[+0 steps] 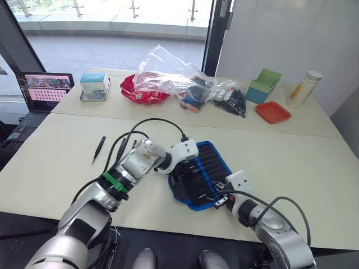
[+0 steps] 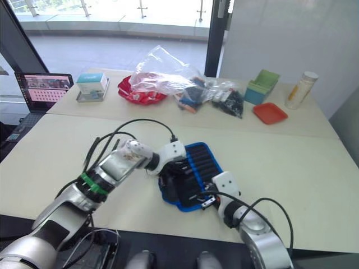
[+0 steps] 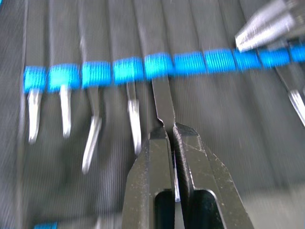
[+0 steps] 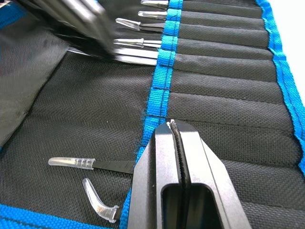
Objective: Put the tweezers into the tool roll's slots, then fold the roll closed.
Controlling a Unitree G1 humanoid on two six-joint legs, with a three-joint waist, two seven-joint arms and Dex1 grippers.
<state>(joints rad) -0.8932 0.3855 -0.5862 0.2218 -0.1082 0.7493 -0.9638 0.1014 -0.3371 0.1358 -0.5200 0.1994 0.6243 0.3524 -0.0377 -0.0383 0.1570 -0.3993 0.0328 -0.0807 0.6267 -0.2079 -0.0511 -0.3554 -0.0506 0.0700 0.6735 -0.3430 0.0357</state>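
Observation:
The tool roll (image 1: 212, 161) lies open near the table's front edge, black with blue edging. My left gripper (image 3: 169, 129) is shut on a black tweezer (image 3: 163, 100) whose end passes under the blue band into one of the slots (image 4: 224, 71). Several tweezers (image 3: 134, 119) with pale tips sit in the neighbouring slots. My right gripper (image 4: 173, 125) is shut, its tips resting on the blue band at the roll's near end. Two tweezers with clear caps (image 4: 71, 162) lie on the roll's flap beside it. Three loose tweezers lie on the table to the left.
Along the far table stand a laptop (image 1: 45, 89), a boxed item on a tray (image 1: 93, 85), a red dish (image 1: 143, 94), a clear plastic bag (image 1: 168, 70), a green box (image 1: 265, 85), an orange tray (image 1: 273, 112) and a bottle (image 1: 303, 88). Black cables loop over my left arm.

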